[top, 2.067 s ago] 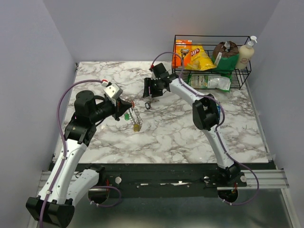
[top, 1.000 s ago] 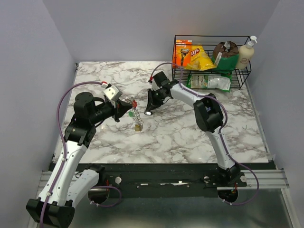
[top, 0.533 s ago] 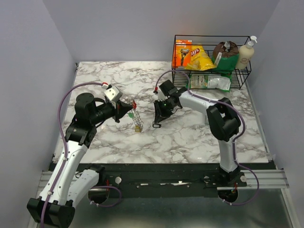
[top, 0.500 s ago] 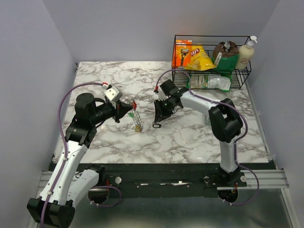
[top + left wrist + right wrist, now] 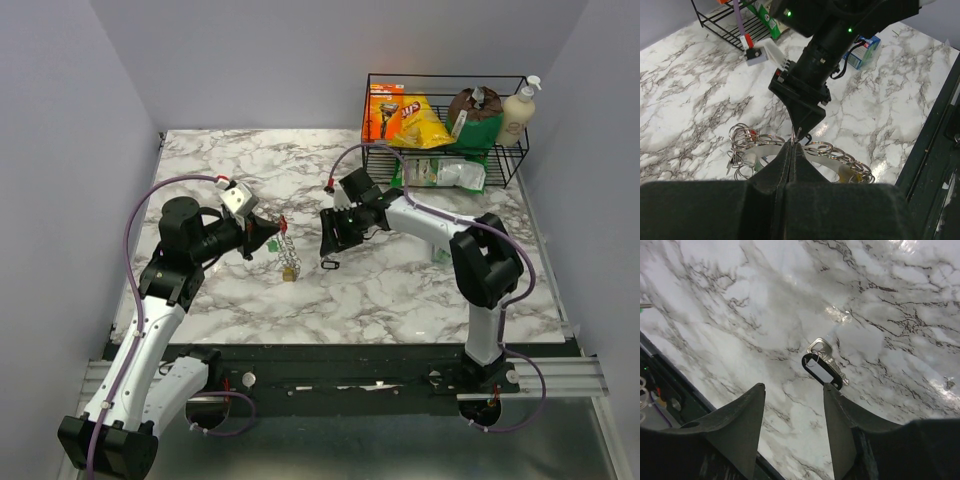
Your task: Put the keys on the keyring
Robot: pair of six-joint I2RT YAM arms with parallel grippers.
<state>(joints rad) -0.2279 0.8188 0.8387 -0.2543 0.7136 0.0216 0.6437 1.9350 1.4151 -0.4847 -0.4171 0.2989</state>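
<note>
My left claw (image 5: pixel 791 146) is pressed together, pinching the thin wire of the silvery coiled keyring (image 5: pixel 836 152). Its glinting loops fan to either side of my matte black fingers (image 5: pixel 780 170), and it bears a small yellow-gold piece (image 5: pixel 847 174). Small keys with red and green plastic heads (image 5: pixel 272 243) dangle just beside that claw. My right claw (image 5: pixel 794 388) is spread, holding nothing. Just past its tips, on the glossy veined marble table (image 5: pixel 900 300), lies a small dark oval clip (image 5: pixel 822 371) touching a plain silver key (image 5: pixel 820 347), near the keyring but apart from it. The black wire basket (image 5: pixel 448 76) at the far right holds a yellow crisp bag (image 5: pixel 420 122), an orange box (image 5: pixel 381 110) and a white pump bottle (image 5: pixel 518 112).
</note>
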